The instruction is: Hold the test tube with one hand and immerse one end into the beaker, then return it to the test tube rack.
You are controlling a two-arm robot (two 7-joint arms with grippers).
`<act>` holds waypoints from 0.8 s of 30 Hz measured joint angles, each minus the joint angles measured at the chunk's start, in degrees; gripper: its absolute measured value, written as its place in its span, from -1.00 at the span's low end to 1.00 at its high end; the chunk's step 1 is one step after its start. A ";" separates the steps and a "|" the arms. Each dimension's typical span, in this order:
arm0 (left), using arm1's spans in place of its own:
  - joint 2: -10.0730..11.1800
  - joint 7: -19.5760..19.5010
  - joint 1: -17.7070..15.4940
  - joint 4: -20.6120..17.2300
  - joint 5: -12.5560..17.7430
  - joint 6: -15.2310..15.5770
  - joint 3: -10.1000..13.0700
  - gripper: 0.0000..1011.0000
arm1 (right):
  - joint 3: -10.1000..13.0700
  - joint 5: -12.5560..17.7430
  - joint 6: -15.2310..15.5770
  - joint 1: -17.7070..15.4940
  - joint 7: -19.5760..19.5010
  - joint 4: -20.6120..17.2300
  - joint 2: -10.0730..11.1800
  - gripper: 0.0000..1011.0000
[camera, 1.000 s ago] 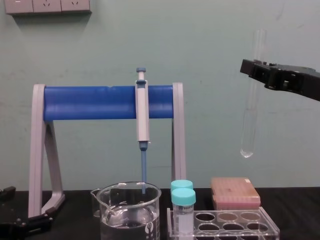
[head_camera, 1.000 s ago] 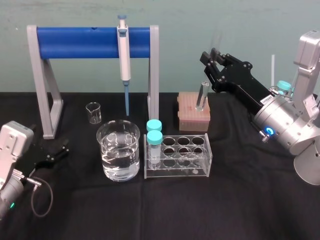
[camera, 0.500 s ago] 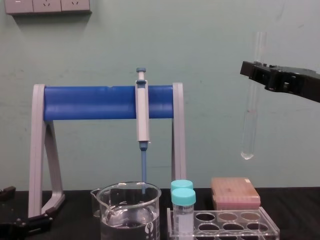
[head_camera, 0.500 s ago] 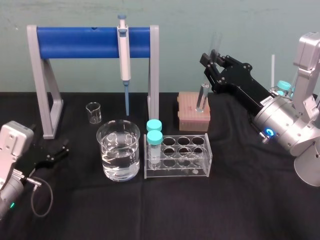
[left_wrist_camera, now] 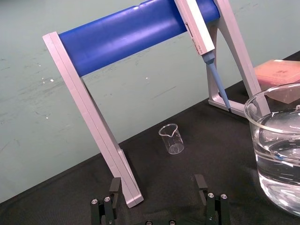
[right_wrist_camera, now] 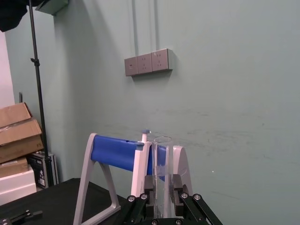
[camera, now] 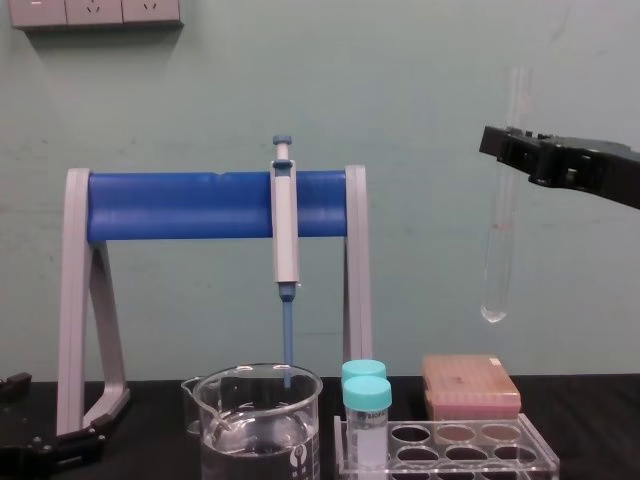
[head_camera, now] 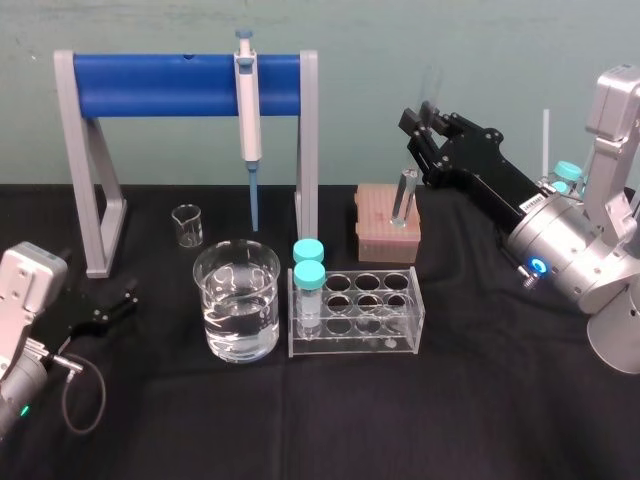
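My right gripper (head_camera: 421, 128) is shut on the test tube (head_camera: 403, 197), a long clear tube held upright in the air above the pink box. From the chest the test tube (camera: 497, 250) hangs with its round bottom well above the table, over the right part of the rack, gripped in its upper part by the right gripper (camera: 510, 146). The right wrist view has the test tube (right_wrist_camera: 162, 176) between the black fingers. The beaker (head_camera: 238, 300), holding water, stands left of the test tube rack (head_camera: 350, 342). My left gripper (head_camera: 112, 301) rests open at the table's left.
A grey stand with a blue bar (head_camera: 180, 85) carries a hanging pipette (head_camera: 246, 120) behind the beaker. A small glass beaker (head_camera: 186, 224) sits near it. Two teal-capped vials (head_camera: 309, 275) fill the rack's left holes. The pink box (head_camera: 375, 240) lies behind the rack.
The right gripper and the test tube have sunk very slightly. Everything else stays where it was.
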 joint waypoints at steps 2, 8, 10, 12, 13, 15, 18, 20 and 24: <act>0.00 0.00 0.00 0.00 0.00 0.00 0.00 0.98 | 0.00 0.02 -0.01 0.02 0.01 0.05 -0.01 -0.55; 0.00 0.00 0.00 0.00 0.00 0.00 0.00 0.98 | -0.09 0.05 -0.04 0.09 0.04 0.15 -0.05 -0.55; 0.00 0.00 0.00 0.00 0.00 0.00 0.00 0.98 | -0.11 0.05 -0.05 0.05 0.05 0.15 -0.04 -0.55; 0.00 0.00 0.00 0.00 0.00 0.00 0.00 0.98 | -0.12 0.06 -0.06 0.01 0.05 0.14 -0.03 -0.55; 0.00 0.00 0.00 0.00 0.00 0.00 0.00 0.98 | -0.14 0.07 -0.06 0.02 0.07 0.14 -0.03 -0.55; 0.00 0.00 0.00 0.00 0.00 0.00 0.00 0.98 | -0.17 0.08 -0.06 0.08 0.12 0.15 -0.02 -0.55; 0.00 0.00 0.00 0.00 0.00 0.00 0.00 0.98 | -0.36 0.09 -0.06 0.34 0.34 0.17 -0.06 -0.55; 0.00 0.00 0.00 0.00 0.00 0.00 0.00 0.98 | -0.76 0.11 -0.13 0.83 0.82 0.34 -0.24 -0.55; 0.00 0.00 0.00 0.00 0.00 0.00 0.00 0.98 | -2.08 0.21 -0.73 2.44 2.40 1.16 -0.95 -0.55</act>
